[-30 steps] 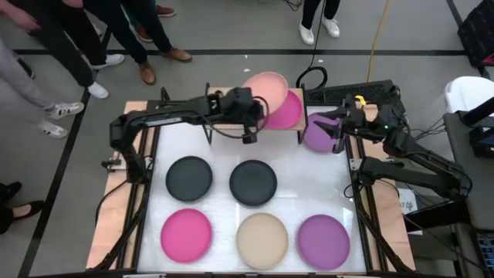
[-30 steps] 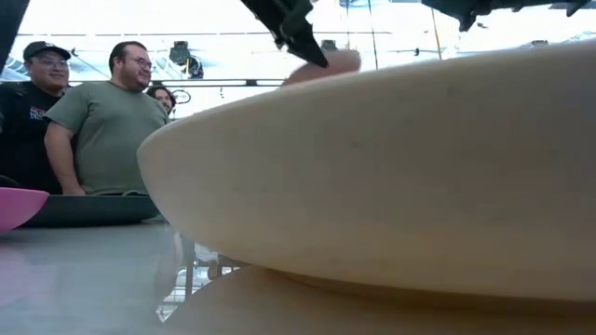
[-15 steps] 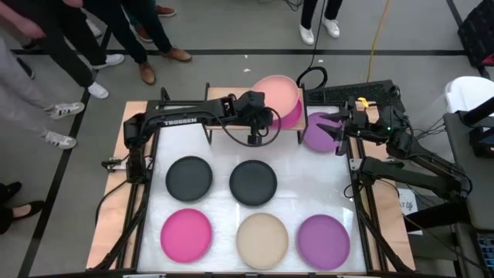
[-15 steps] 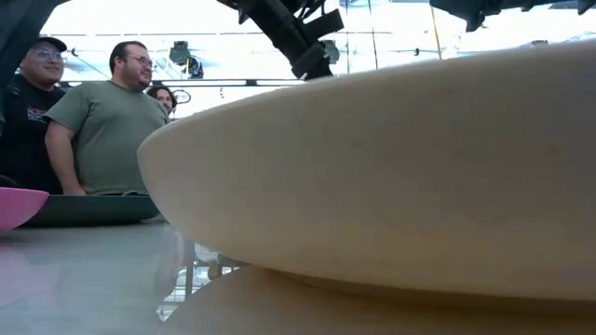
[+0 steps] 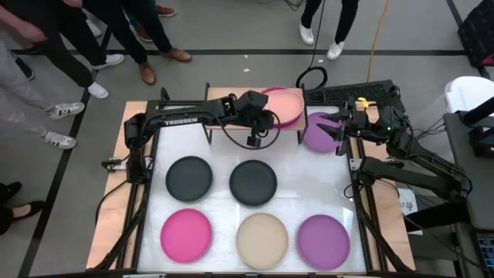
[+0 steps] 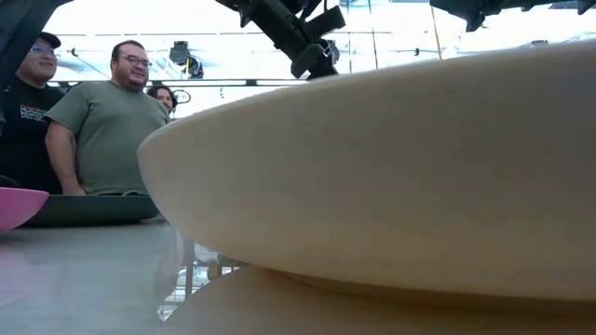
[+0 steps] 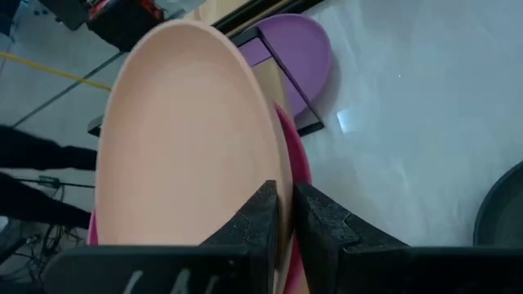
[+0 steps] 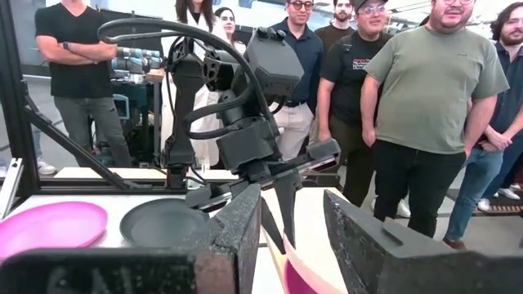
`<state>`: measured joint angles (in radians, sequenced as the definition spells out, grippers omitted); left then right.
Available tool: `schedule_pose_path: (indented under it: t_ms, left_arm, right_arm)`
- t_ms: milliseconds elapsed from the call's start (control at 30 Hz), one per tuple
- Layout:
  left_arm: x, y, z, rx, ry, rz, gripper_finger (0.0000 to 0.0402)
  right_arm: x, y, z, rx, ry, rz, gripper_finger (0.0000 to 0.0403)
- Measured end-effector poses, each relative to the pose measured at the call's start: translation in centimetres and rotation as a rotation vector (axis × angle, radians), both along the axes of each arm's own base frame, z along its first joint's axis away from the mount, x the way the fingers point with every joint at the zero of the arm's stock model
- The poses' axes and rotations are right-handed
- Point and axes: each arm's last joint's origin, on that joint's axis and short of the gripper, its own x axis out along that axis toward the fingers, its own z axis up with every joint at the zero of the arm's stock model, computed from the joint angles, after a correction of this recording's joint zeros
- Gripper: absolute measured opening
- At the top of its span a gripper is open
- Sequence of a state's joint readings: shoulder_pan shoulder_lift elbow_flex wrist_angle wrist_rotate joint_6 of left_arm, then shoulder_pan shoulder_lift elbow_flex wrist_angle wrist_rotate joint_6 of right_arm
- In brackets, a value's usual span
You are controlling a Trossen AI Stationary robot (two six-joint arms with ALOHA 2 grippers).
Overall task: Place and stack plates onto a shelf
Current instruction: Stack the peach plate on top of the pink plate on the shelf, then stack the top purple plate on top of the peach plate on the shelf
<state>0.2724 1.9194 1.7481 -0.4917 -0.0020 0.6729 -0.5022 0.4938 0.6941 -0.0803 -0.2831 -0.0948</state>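
Note:
My left gripper (image 5: 261,117) reaches over the shelf (image 5: 218,96) at the table's far edge, shut on the pale pink plate (image 5: 283,106). That plate lies over a magenta plate (image 5: 272,90) on the shelf's right half, hiding all but its rim. Whether the two plates touch, I cannot tell. My right gripper (image 5: 336,133) waits just right of the shelf, open, at the right rim of a purple plate (image 5: 315,133). That plate's near side is hidden by the shelf end in the left wrist view. My left gripper pinches the pale pink plate's rim (image 7: 282,200) on the side toward the table's left. One finger (image 7: 263,214) lies on the plate's upper face and the other (image 7: 324,224) under the rim. The fingers come from the table's left. My right gripper: I cannot tell whether it touches the purple plate.
On the table lie two dark grey plates (image 5: 189,177) (image 5: 253,182). Nearer the front edge lie a magenta (image 5: 186,234), a cream (image 5: 262,240) and a purple plate (image 5: 323,241). The cream plate (image 6: 372,186) fills the low view. Several people stand beyond the far edge.
My left gripper has moved a little toward the table's right along the shelf and come down. The pale pink plate, held raised and tipped behind the magenta plate a second ago, now lies flatter over it and covers most of it.

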Motion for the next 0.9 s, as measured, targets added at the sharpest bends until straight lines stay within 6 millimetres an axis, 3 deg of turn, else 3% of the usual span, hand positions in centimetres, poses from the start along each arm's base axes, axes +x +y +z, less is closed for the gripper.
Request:
schedule_pose_path:
  t_ms: [200,700,800,900]
  left_arm:
    - [-0.1,0.7,0.1,0.013,-0.011,0.046,0.0070]
    - [0.1,0.2,0.3,-0.017,-0.049,0.114,0.0194]
    - [-0.3,-0.6,1.3,0.000,-0.072,0.165,0.0199]
    - [-1.5,-1.7,3.7,-0.028,-0.134,0.190,0.0199]
  right_arm:
    - [0.0,0.0,0.0,0.000,0.000,0.001,0.0116]
    - [0.0,0.0,0.0,0.002,0.002,0.002,0.0116]
    - [0.0,0.0,-0.1,0.005,0.008,0.002,0.0116]
    - [0.0,0.0,-0.2,0.009,0.016,0.002,0.0116]
